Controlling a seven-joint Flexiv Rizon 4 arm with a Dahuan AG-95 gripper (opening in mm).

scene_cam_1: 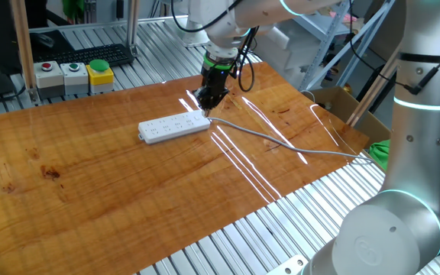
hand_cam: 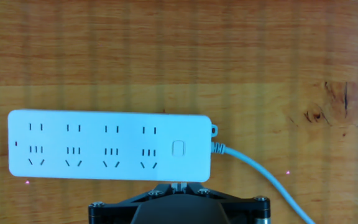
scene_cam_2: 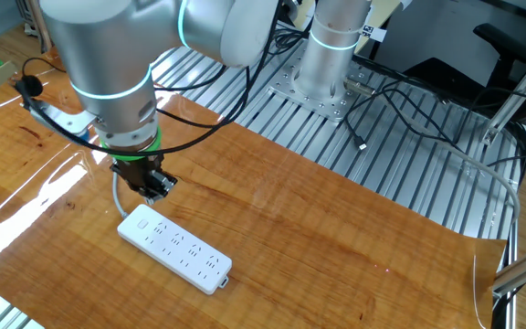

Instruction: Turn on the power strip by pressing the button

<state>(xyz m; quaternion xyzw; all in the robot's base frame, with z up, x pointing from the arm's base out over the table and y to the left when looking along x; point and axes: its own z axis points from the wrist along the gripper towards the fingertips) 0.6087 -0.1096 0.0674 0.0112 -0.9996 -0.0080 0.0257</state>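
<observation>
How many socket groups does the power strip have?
4, in a row along the power strip, running from its far end toward the button at the cabled end. None appears hidden.

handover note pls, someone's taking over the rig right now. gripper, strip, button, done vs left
Gripper: hangs just above the cabled end of the strip; no contact shows in any view, fingers closed.
Strip: flat on the wooden table, four socket groups up, grey cable running off from the button end.
Button: small rounded switch next to the cable exit; in the hand view it sits just ahead of the hand's edge.
Done: hand brought over the button end.
Left: line up over the button, press down, lift off. On/off state can't be read.
</observation>
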